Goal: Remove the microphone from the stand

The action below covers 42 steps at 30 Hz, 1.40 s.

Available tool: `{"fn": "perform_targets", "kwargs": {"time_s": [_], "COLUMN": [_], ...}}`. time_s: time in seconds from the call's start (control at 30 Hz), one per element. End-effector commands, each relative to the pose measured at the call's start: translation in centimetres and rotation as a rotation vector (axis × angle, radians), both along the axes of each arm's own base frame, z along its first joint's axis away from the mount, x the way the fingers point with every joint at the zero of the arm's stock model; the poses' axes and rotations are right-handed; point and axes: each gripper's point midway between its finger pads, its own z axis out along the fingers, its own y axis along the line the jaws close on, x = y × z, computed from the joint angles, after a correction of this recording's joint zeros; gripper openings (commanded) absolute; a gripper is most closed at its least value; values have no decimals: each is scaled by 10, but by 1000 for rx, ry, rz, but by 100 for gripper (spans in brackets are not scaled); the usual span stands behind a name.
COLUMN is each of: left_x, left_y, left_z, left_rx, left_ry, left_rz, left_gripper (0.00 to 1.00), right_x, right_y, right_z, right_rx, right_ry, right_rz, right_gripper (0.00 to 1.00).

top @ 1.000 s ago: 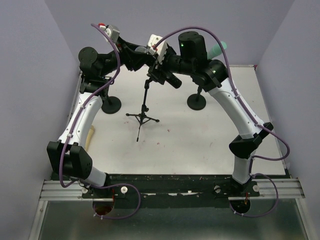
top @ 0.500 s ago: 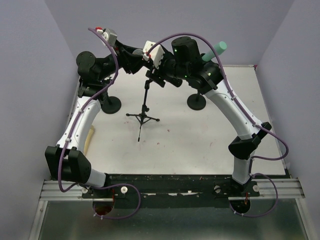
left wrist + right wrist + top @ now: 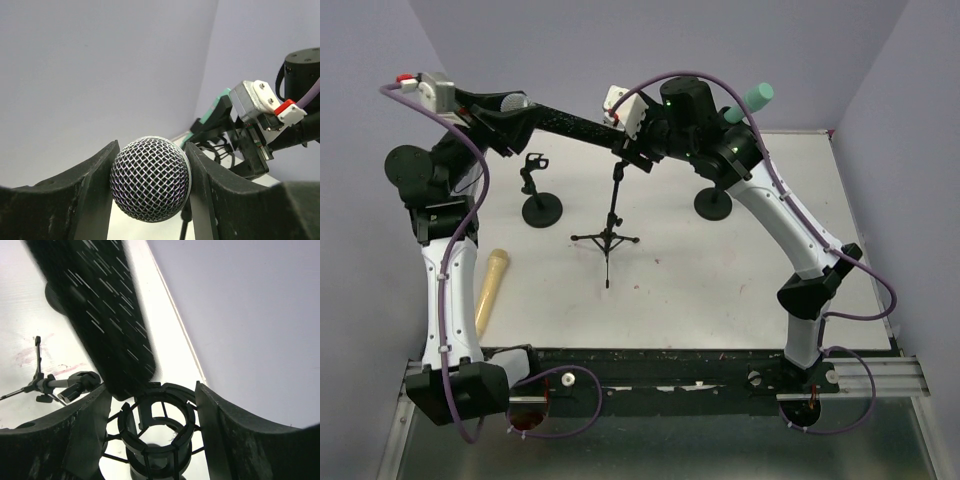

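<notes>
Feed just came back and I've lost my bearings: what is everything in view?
black microphone: one, silver mesh head, airborne rear left
tripod stand: one, black, table centre
shock mount: one, black, atop the tripod stand
round-base stand: two, black, rear left; the other rear right
teal microphone: one, teal, raised rear right
beige microphone: one, beige, lying at table's left
table: one, white
left gripper: clamped on the black microphone's head
right gripper: fingers flanking the shock mount

Left arm (image 3: 445,270) stands tall, reaching inward, left gripper (image 3: 150,167) clamped around the microphone (image 3: 150,187); right arm (image 3: 790,220) arches forward, right gripper (image 3: 152,405) spread wide.
</notes>
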Motion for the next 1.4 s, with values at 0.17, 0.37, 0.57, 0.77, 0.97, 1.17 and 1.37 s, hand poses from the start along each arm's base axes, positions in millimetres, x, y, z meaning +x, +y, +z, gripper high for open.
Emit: {"fn": "perform_targets", "kwargs": {"time_s": [0.17,0.37,0.57,0.77,0.97,1.17,1.37], "left_x": [-50,-47,-58,-89,-115,-108,-99], "left_y": [51,40,64,108,143,155,156], "left_z": [89,12,-78,-175,-259,-312,-365], "left_rx": [51,286,578,963,1093,1087,1165], "left_ry": [-186,-39,198,483,872,1079,1153], "left_rz": [225,114,221,249,172,156,122], "left_gripper": [0,0,0,0,0,0,0], "right_x": [-20,-61,-68,-67,-69,-76,-95], "right_y": [-8,3,-1,3,3,4,7], "right_z": [-14,11,18,19,22,28,54], "right_rx": [-24,74,92,116,115,127,185], "right_ry": [95,123,92,117,104,95,29], "right_rz": [67,247,271,263,275,312,420], "right_gripper": [79,86,88,89,88,89,100]}}
